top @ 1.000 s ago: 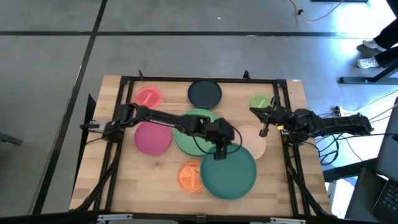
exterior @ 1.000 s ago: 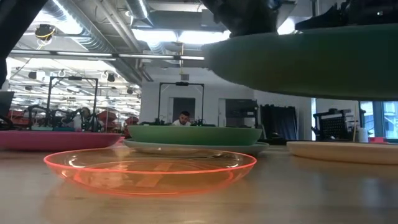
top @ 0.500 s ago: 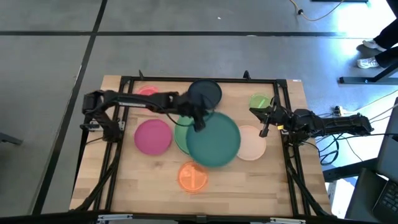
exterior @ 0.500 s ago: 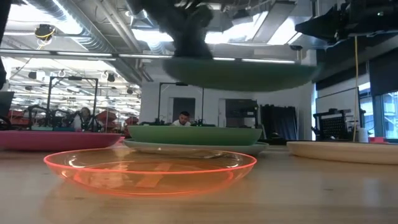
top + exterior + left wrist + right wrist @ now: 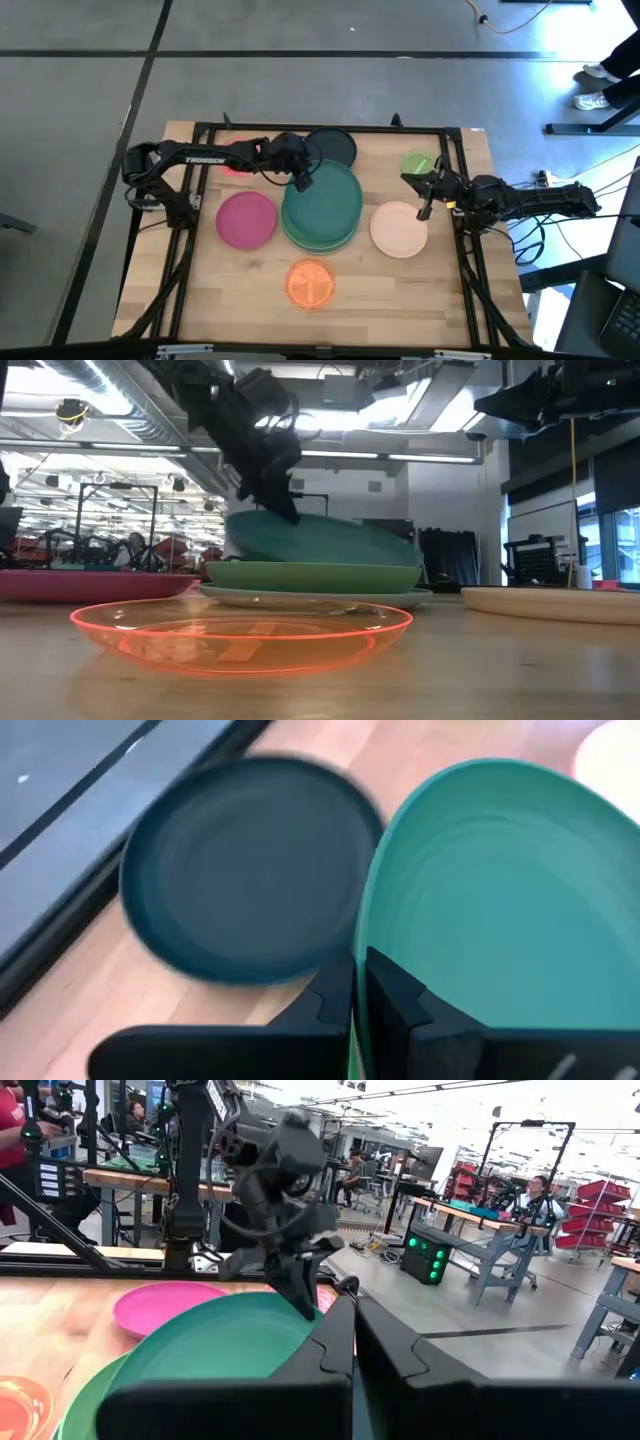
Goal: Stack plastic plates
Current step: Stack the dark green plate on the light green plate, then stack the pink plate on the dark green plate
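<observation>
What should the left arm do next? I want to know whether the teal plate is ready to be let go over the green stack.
Probably lower a little more, then open the jaws. The left gripper holds the teal plate by its rim, tilted in the low view, one edge above the green plate. It sits roughly centred there, so levelling it first seems safest.

Grey floor (image 5: 300, 60), perhaps concrete.

A wooden table (image 5: 250, 290) with a black frame (image 5: 320, 128) stands on grey floor (image 5: 90, 90).
</observation>
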`<act>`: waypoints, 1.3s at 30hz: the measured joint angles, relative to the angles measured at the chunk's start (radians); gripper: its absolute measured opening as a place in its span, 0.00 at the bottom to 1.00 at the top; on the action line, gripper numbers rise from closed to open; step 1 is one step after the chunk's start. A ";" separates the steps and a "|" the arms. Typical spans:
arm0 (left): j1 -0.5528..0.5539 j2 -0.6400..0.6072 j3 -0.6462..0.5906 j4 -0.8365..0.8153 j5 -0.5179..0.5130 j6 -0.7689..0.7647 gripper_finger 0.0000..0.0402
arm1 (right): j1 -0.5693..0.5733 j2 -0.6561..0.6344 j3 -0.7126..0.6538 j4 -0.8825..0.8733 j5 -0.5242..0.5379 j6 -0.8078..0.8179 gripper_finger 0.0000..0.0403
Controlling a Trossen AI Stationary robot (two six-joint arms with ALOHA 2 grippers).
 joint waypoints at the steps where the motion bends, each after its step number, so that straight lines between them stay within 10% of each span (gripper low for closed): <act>1: 0.004 0.000 -0.017 0.009 0.001 0.015 0.02 | 0.000 0.000 0.000 0.000 0.000 0.000 0.02; 26: 0.005 0.001 -0.187 0.208 0.033 -0.056 0.16 | 0.000 0.000 0.000 0.002 0.000 -0.016 0.02; 39: -0.084 -0.150 -0.116 -0.137 0.057 -0.064 0.26 | 0.000 0.000 0.000 0.002 0.000 -0.026 0.02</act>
